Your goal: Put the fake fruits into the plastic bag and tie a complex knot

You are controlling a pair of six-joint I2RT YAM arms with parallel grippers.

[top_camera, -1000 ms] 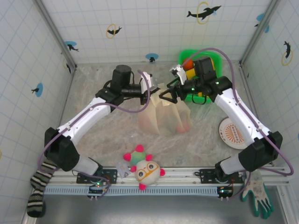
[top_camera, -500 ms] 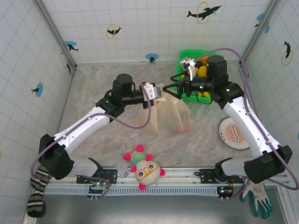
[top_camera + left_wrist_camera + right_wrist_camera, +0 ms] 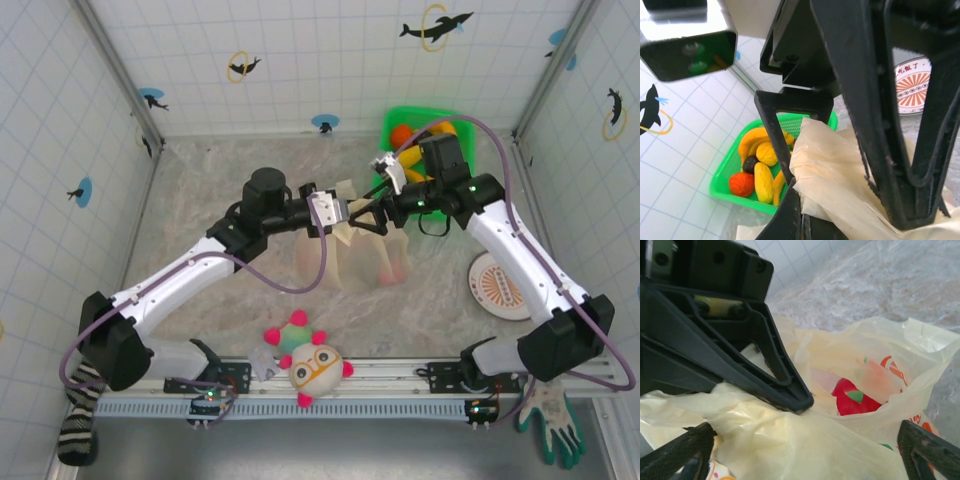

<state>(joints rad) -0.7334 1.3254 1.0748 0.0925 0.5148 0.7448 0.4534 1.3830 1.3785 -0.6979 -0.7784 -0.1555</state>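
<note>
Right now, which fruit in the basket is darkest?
The small purple fruit, between the red fruit and the bananas; the others are red or yellow.

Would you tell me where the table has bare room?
Bare tabletop lies back left, between the wall and the left arm, and between the plastic bag, plush ball and striped disc. Crowded: around the bag's top and the green basket.
</note>
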